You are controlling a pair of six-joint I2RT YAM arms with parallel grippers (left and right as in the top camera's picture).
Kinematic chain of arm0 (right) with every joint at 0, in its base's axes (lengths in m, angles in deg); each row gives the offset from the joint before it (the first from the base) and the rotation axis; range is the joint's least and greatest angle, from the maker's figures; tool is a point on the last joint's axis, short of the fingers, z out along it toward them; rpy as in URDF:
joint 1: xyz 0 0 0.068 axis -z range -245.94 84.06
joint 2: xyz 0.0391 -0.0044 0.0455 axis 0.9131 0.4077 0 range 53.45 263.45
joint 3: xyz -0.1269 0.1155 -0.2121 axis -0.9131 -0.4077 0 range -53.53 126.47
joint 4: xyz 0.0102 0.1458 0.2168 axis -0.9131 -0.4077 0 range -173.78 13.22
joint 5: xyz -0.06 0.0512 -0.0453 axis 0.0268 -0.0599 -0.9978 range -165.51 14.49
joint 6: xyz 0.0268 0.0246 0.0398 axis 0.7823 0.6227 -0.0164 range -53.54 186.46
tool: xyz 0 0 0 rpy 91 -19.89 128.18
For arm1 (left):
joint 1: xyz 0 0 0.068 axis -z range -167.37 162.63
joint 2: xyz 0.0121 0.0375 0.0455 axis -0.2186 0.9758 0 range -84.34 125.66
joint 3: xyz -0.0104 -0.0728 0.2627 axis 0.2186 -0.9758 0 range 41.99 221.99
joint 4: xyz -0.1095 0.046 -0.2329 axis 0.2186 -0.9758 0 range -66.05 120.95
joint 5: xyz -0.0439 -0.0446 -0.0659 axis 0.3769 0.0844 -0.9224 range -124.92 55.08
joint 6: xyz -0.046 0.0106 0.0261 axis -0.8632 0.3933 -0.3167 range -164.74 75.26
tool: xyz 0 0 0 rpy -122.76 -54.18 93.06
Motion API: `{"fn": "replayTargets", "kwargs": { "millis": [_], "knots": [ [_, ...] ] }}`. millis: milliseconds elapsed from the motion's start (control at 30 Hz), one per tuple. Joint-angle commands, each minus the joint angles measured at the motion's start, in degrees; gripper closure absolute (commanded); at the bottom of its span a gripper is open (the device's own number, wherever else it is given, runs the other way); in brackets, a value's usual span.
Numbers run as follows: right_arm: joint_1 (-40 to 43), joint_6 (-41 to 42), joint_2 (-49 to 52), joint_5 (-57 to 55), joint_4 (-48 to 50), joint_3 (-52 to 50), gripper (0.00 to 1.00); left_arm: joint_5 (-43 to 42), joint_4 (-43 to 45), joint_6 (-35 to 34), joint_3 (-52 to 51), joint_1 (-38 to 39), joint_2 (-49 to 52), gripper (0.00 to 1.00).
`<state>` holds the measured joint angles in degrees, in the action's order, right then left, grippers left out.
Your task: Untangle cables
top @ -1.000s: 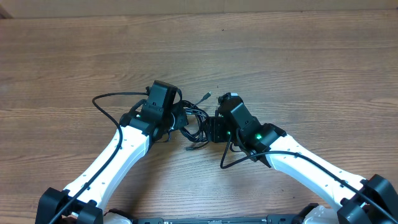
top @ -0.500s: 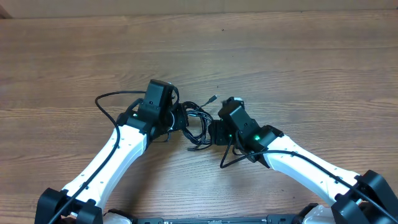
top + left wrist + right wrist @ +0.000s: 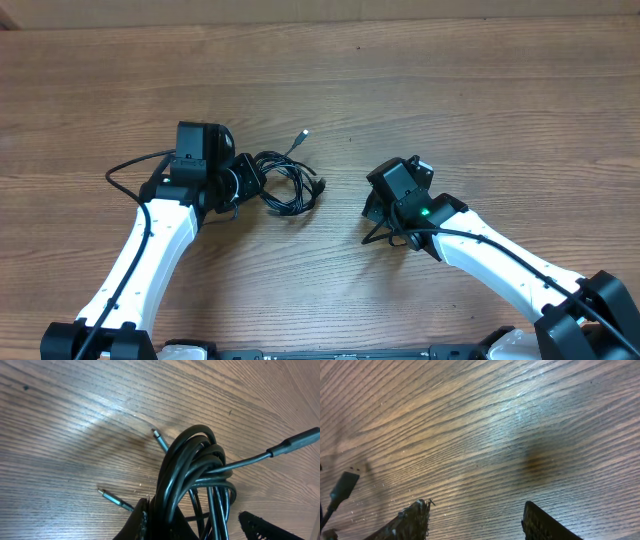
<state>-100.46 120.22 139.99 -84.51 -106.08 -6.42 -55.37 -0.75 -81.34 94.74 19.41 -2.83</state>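
The cables [image 3: 285, 186] lie as one tangled black coil left of the table's middle, with one thin plug end [image 3: 303, 133] sticking out toward the back. My left gripper [image 3: 243, 182] is shut on the coil's left side. In the left wrist view the cables [image 3: 195, 472] loop up from my left gripper [image 3: 156, 522], with two thin metal plug tips [image 3: 159, 437] on the wood and a thicker connector [image 3: 300, 440] to the right. My right gripper [image 3: 376, 208] stands open and apart from the coil, to its right. In its wrist view the right gripper [image 3: 480, 520] holds nothing.
The wooden table [image 3: 450, 90] runs to its back edge at the top of the overhead view. A black plug end [image 3: 342, 487] shows at the left edge of the right wrist view. My right arm's own black wire [image 3: 372, 236] loops onto the wood beside it.
My left gripper has dragged the coil to the left. My right gripper has drawn back to the right, away from the coil, and its jaws have narrowed a little.
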Motion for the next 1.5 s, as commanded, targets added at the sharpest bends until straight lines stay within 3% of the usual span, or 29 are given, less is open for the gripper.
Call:
{"fn": "replayTargets", "kwargs": {
  "millis": [0, 233, 567, 667, 800, 900, 1033, 1200, 1367, 1467],
  "knots": [
    [-0.2, 1.5, 0.4, -0.4, 0.2, -0.3, 0.42, -2.2, 0.1, -1.9, 1.1, 0.1, -1.4, 0.96],
    [-0.2, 0.5, 0.4, 1.3, 0.4, -0.3, 0.36, -2.1, 0.0, -2.9, 1.1, 0.3, -1.4, 0.96],
    [-0.2, -16.6, 0.4, 22.3, 1.4, -0.3, 0.22, -1.4, -1.6, -9.0, 1.0, 0.4, -1.3, 0.96],
    [-0.2, -20.2, 0.4, 28.5, 1.5, -0.3, 0.12, 0.0, -2.8, -13.7, 0.9, 0.4, -1.3, 0.96],
    [-0.2, -25.9, 0.4, 37.7, 2.0, -0.3, 0.11, 4.0, -6.6, -21.8, 0.9, 0.4, -1.3, 0.96],
    [-0.2, -28.4, 0.4, 40.3, 3.4, -0.3, 0.11, 5.0, -8.6, -23.9, 0.9, 0.4, -1.3, 0.96],
    [-0.2, -28.6, 0.4, 42.8, 6.9, -0.3, 0.24, 5.0, -8.7, -21.4, 0.9, 0.6, -1.3, 0.96],
    [-0.2, -28.7, 0.4, 45.4, 12.1, -0.3, 0.29, 5.5, -6.7, -8.5, 0.9, 2.7, -1.2, 0.96],
    [-0.7, -28.6, 0.4, 44.8, 16.1, -0.3, 0.39, 5.9, -5.0, -7.1, 0.9, 6.8, -1.2, 0.96],
    [-1.5, -28.5, 0.4, 41.0, 16.6, -0.3, 0.51, 6.4, -3.3, -7.1, 0.9, 9.4, -1.2, 0.96]
  ]
}}
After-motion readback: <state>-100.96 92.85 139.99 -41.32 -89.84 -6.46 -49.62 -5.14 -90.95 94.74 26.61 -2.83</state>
